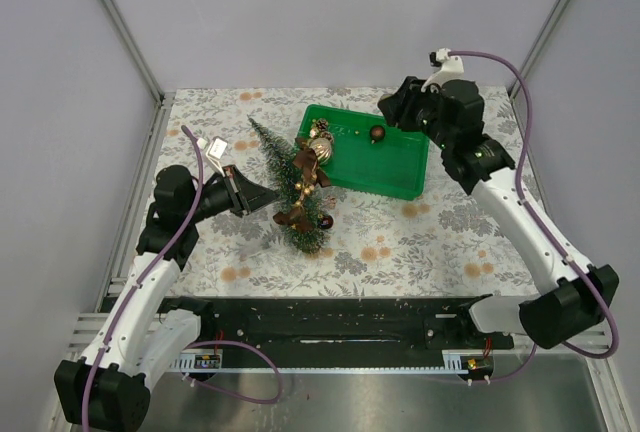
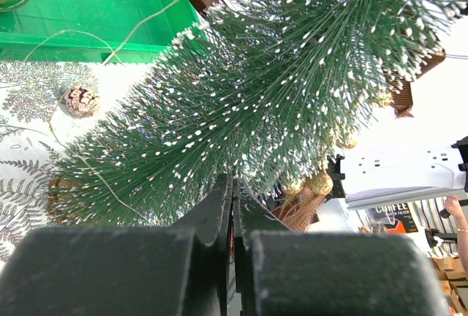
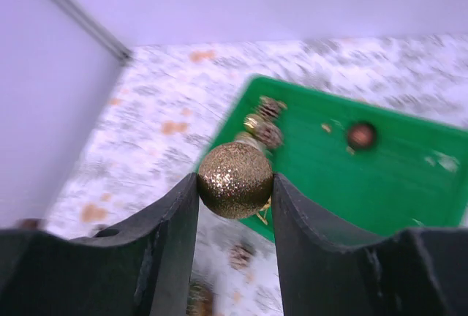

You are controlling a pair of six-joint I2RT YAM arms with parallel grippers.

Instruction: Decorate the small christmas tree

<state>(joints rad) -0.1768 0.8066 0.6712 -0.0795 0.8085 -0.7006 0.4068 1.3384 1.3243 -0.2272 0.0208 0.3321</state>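
Note:
The small christmas tree (image 1: pixel 283 177) leans across the table left of the green tray (image 1: pixel 400 184), tip toward the far left. It carries brown bows and gold bells. My left gripper (image 1: pixel 262 195) is shut, its tips buried in the bristles at mid-height. In the left wrist view the two fingers (image 2: pixel 219 206) press together among the tree's frosted branches (image 2: pixel 278 89). My right gripper (image 1: pixel 395 107) hangs above the tray's far right corner, shut on a gold glitter ball (image 3: pixel 235 179) pinched between both fingers.
In the tray (image 3: pixel 409 184) lie a dark red ball (image 1: pixel 377 133) and a cluster of gold and pinecone ornaments (image 1: pixel 320 134). A loose pinecone (image 1: pixel 326 222) rests on the floral cloth near the tree's base. Frame posts and grey walls bound the table.

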